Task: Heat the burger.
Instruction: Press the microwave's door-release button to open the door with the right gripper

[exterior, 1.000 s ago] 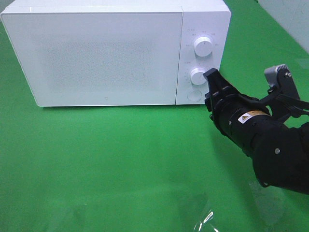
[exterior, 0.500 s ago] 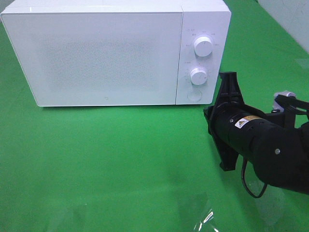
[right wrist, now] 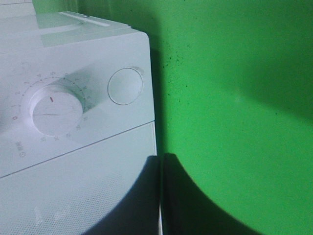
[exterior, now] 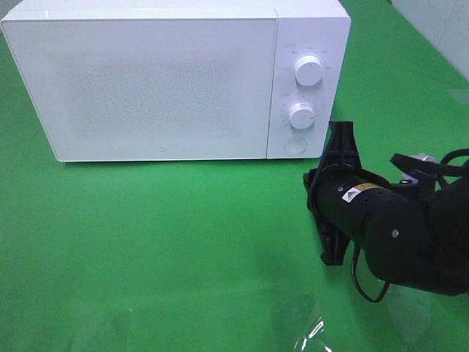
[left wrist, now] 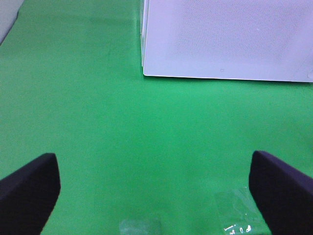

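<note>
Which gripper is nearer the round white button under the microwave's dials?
Right. The right gripper, shut, is just beside the round white button; the left gripper, open, is back from the white microwave's opposite end.

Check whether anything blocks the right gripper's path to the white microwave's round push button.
Nothing visible does. The shut right gripper hangs beside the white box-shaped microwave's front corner, near the round white button under the lower dial, with nothing between them. The door is closed and no burger shows.
</note>
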Available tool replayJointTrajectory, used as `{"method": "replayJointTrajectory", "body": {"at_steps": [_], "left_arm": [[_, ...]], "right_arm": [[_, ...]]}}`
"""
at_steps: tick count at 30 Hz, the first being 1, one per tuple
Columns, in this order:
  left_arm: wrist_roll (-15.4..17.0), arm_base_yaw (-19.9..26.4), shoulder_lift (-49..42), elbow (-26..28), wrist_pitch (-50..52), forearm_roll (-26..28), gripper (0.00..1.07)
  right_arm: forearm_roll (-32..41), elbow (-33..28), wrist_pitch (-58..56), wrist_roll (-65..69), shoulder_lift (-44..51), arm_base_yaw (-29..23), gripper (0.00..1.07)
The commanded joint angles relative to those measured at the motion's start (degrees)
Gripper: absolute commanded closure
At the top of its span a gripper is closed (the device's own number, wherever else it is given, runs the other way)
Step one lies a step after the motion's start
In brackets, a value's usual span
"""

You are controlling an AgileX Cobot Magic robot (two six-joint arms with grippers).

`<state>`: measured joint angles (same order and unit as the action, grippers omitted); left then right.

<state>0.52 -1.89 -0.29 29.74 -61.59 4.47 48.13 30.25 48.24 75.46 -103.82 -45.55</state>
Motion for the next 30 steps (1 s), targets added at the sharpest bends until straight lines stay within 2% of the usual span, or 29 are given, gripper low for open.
{"method": "replayJointTrajectory", "body": {"at_steps": [1, 8, 19, 30], "left_arm": [[0.06, 0.06, -0.92, -0.17, 0.46, 0.23, 0.1], [0.06, 0.06, -0.92, -0.17, 0.46, 0.23, 0.1], [0.06, 0.06, -0.92, -0.17, 0.46, 0.23, 0.1], [0.06, 0.06, -0.92, -0.17, 0.46, 0.23, 0.1]], "right_arm": [[-0.34, 1.2, 0.97, 0.63, -1.03, 0.17, 1.07], [-6.47, 5.39, 0.4, 2.35, -5.16, 4.87, 1.07], [-9.45, 10.6, -0.29, 2.41, -9.22, 9.8, 1.07], [-11.0, 15.7, -1.78, 2.35, -13.18, 12.09, 1.07]]}}
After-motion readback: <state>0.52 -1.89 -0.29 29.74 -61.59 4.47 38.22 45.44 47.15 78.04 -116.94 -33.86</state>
